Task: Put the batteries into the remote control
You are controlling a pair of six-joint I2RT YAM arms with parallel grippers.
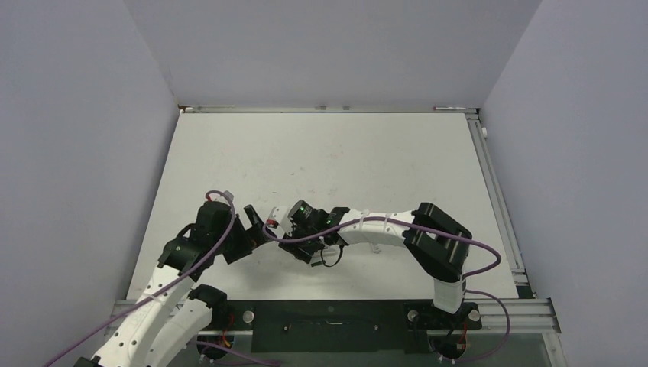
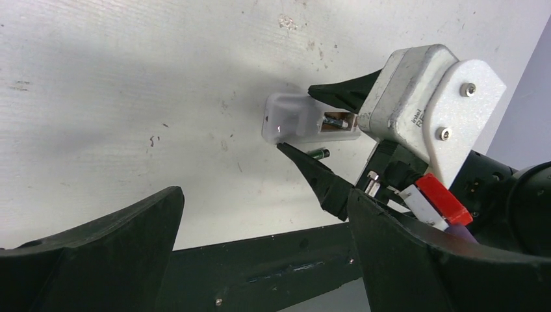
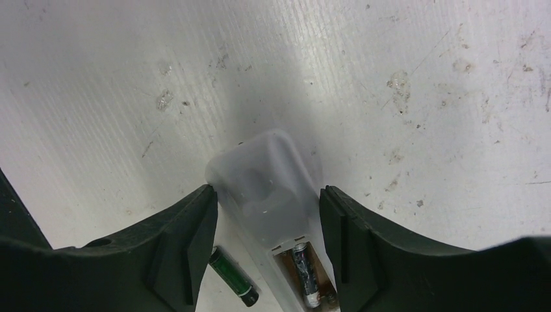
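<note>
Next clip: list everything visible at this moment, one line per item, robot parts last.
small flat white plastic remote control: one, white, between the fingers of the right end effector, battery slot uncovered
dark slim cylindrical battery: one, dark with a metal tip, seated in the remote's slot
green-and-black slim cylindrical battery: one, lying loose on the table beside the remote
scuffed white table: one, white, beneath everything
pale grey walls: three, left, back and right of the table
purple cables: several, running along both arms
left end effector: one, black, wide open, empty, near the remote
right end effector: one, black, part open around the remote
</note>
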